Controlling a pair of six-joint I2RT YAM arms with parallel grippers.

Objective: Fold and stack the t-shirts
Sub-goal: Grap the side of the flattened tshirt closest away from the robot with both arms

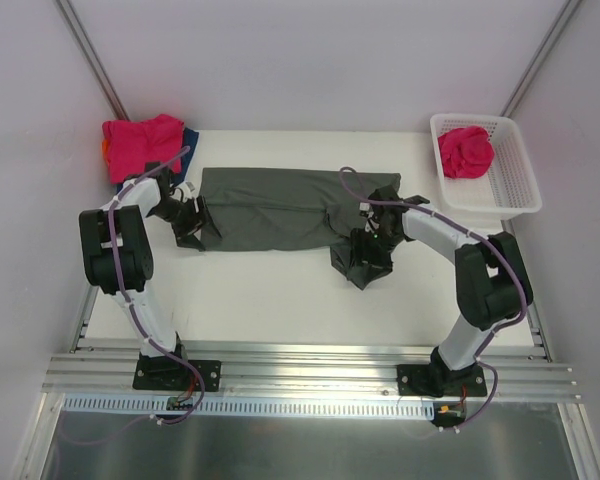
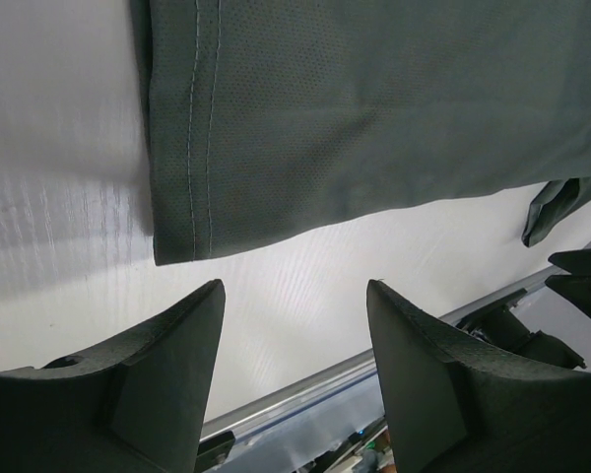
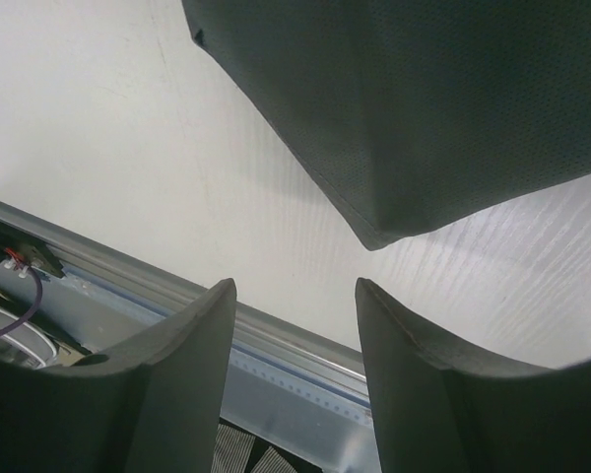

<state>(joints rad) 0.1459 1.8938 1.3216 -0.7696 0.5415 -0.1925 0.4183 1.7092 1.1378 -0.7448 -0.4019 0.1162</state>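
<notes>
silver rails (image 1: 310, 365) run along the near edge and carry both arm bases. beyond them lies the white tabletop (image 1: 280, 290). the left hand (image 2: 295, 288) sits low at the left end of the dark grey shirt (image 1: 270, 210), its fingers apart with nothing between them. the shirt's stitched hem corner lies just past the fingertips. the right hand (image 3: 295, 286) is at the shirt's right end, fingers likewise apart and empty, with a pointed corner of the cloth just ahead of them. the grey shirt stretches left to right across the middle of the tabletop as a long band, bunched and rumpled at its near right end. in the far left corner a pink shirt (image 1: 140, 143) tops a pile with a blue shirt (image 1: 189, 140) under it. at the far right a white basket (image 1: 515, 175) holds a second pink shirt (image 1: 466, 152), crumpled.
</notes>
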